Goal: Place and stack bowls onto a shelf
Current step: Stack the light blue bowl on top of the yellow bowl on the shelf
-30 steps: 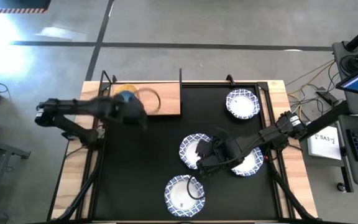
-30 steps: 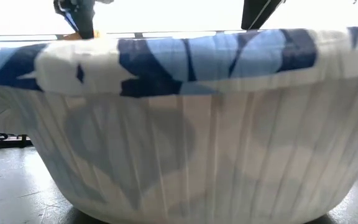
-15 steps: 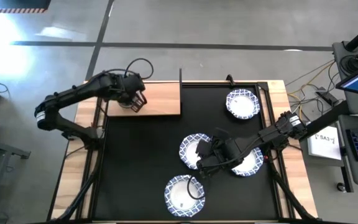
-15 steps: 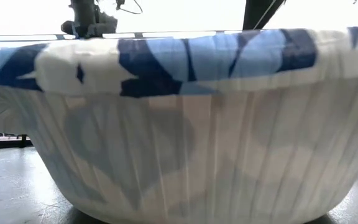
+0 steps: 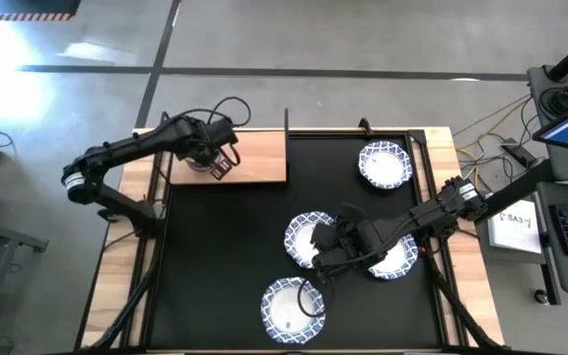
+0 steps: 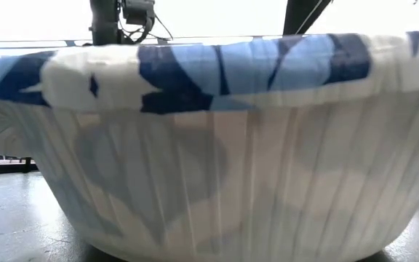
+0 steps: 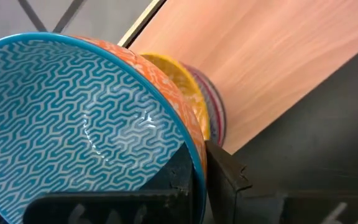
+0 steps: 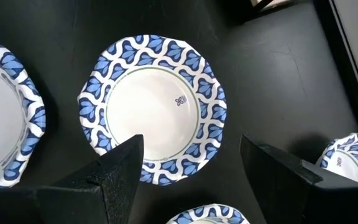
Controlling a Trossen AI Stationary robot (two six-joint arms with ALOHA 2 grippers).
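Closest to the table-height camera, filling that view: a white bowl [image 6: 224, 138], fluted paper-like wall with fine vertical ribs, scalloped rim banded in blue leaf shapes.

Further in on the black mat [image 5: 235, 237], four such white bowls with blue patterned rims, seen from above: one near the front edge [image 5: 292, 308], one at centre [image 5: 304, 237], one right of it [image 5: 394, 260] partly under the right arm, one at the far right [image 5: 383, 165].

Above the mat, between the centre bowl and its right neighbour: right gripper [image 5: 331, 251], spread wide, nothing held. In its wrist view, dark blunt fingers [image 8: 120, 168] framing a round scalloped bowl [image 8: 152, 109] lying flat below, apart from both.

Farthest back, at the far left: flat pale-wood shelf [image 5: 259, 158], smooth grain, thin black posts. Over it, left gripper [image 5: 215, 161], clamped shut on the rim of a blue bowl [image 7: 79, 118], glossy, lined with a teal zigzag maze pattern, orange outside. Nested right beneath: a yellow bowl [image 7: 182, 84] and another rim [image 7: 213, 102] of unclear colour, the stack resting on the wood.
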